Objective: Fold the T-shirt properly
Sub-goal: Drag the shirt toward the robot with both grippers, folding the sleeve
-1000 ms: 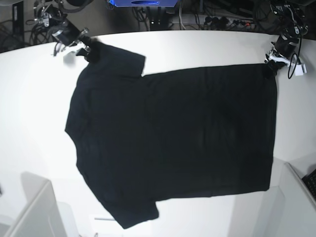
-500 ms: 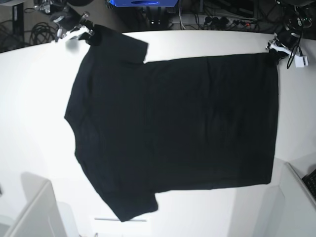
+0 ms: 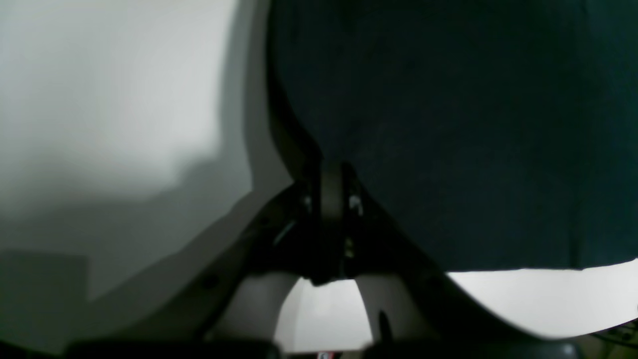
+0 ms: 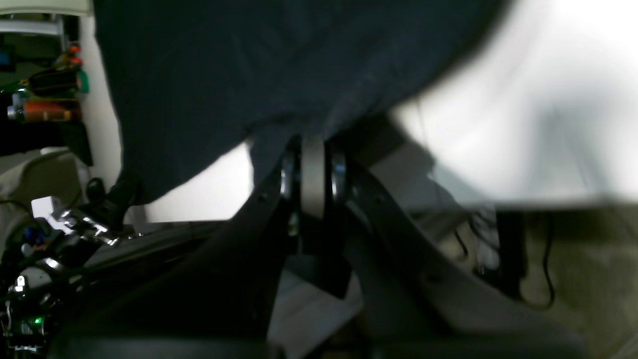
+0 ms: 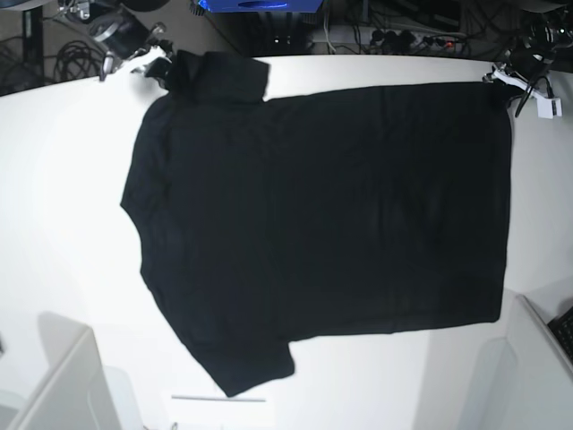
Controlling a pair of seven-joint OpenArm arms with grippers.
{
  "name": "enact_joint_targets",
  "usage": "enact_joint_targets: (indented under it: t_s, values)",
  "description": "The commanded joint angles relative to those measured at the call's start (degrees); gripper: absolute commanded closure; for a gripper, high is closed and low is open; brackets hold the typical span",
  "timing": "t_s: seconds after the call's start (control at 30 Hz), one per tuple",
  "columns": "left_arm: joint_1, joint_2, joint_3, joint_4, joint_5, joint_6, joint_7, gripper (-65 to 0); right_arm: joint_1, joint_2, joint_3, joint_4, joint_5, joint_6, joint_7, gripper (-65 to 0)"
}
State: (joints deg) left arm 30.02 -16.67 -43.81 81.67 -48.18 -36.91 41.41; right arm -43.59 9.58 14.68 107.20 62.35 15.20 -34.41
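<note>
T-shirt (image 5: 322,224) lies spread flat and plain side up on the white table (image 5: 63,197), stretching away from both my claws toward the near edge. My left gripper (image 5: 501,82) is clamped on the hem corner; my right gripper (image 5: 161,67) pinches the far shoulder. Judging by this, only the spreading is done: no fold shows yet, so sleeves and body all remain to be folded.

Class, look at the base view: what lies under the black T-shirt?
Under the T-shirt lies the white table, showing all around it. The cloth covers the table beneath and the shirt's underside.
</note>
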Motion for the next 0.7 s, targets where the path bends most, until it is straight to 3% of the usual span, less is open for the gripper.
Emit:
enact_joint_targets:
  t_s: [0.0, 0.17, 0.27, 0.43, 0.53, 0.67]
  values:
    - [0.4, -1.0, -0.5, 1.4, -1.0, -0.2, -0.7, 0.0, 0.1, 0.4, 0.3, 1.5, 1.0, 0.4, 0.8, 0.0]
    - [-3.1, -0.9, -1.0, 3.2, -1.1, -0.1, 6.5, 0.0, 3.2, 0.7, 0.2, 1.8, 1.0, 0.3, 0.7, 0.0]
    - [-4.4, -0.9, -1.1, 3.4, -1.0, -0.1, 7.2, 0.0, 5.6, 0.7, 0.2, 1.8, 1.0, 0.1, -0.4, 0.0]
    - [-6.1, -0.9, -1.0, 3.2, -1.0, 0.0, 7.3, 0.0, 11.5, 0.7, 0.2, 1.8, 1.0, -5.2, -5.9, 0.0]
    - [-7.3, -0.9, -1.0, 3.4, -0.9, 0.1, 7.3, 0.0, 15.2, 0.7, 0.2, 1.7, 1.0, -6.8, -8.2, 0.0]
    - [-9.3, -0.9, -0.7, 3.4, -0.8, 4.0, 7.3, 0.0, 20.0, 0.7, 0.2, 1.3, 1.0, -9.6, -10.7, 0.0]
